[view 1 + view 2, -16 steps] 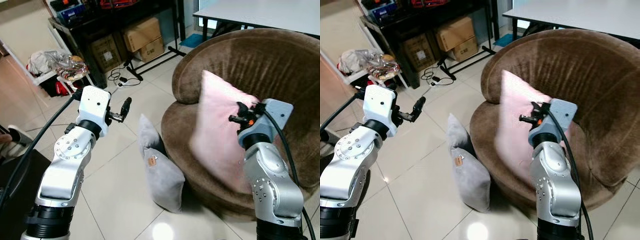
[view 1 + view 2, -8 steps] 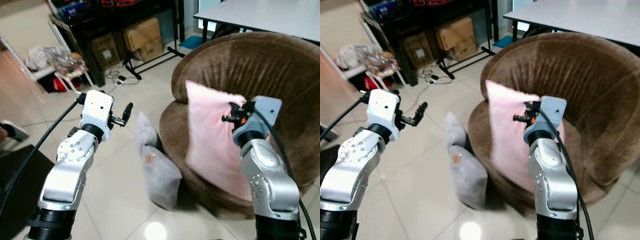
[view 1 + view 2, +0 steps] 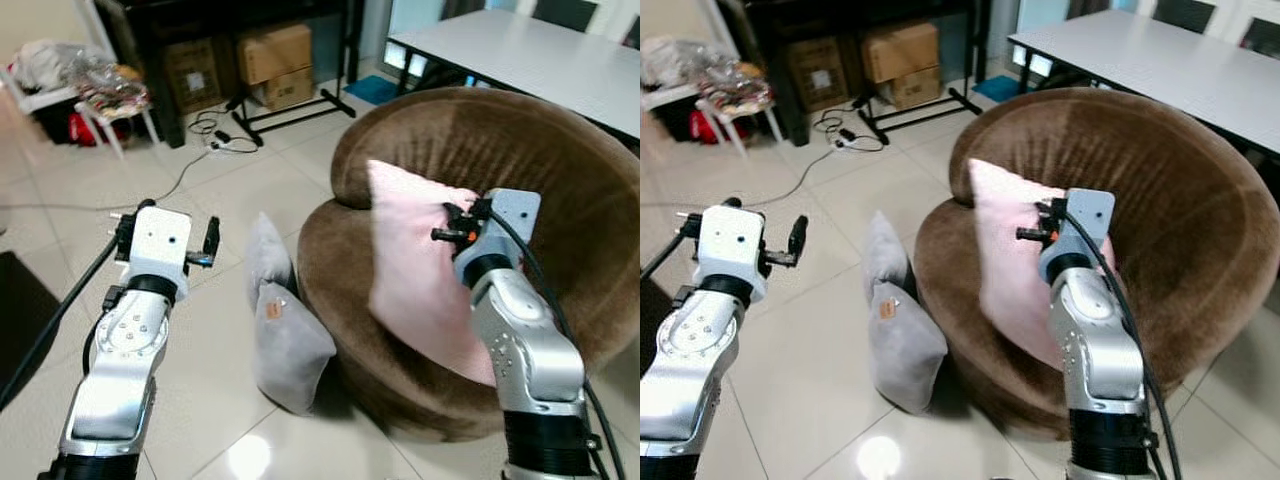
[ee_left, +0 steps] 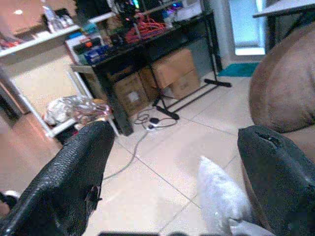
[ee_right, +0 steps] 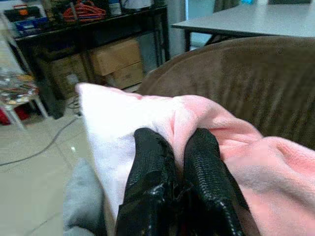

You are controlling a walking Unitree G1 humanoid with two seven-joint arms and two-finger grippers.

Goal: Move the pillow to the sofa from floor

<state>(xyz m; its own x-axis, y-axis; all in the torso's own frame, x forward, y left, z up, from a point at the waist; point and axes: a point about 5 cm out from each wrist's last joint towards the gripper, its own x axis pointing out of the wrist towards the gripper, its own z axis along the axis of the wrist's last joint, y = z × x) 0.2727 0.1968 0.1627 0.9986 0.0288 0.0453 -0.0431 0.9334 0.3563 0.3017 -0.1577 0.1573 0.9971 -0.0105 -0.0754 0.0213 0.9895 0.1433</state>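
From the head views, the pink pillow (image 3: 420,270) is seen hanging in front of the brown sofa (image 3: 560,180), pinched by the right gripper (image 3: 452,222). At the left wrist, the left gripper (image 4: 177,162) is held agape over the floor (image 4: 167,167). At the right wrist, fingers (image 5: 150,182) are clamped onto pink fabric.

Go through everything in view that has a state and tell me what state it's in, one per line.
Pink pillow: hanging in the air, pinched at its top edge.
Right end effector: shut on the pink pillow.
Left end effector: open, holding nothing, raised above the floor.
Grey pillow: on the floor, leaning against the sofa's front.
Brown sofa: empty.
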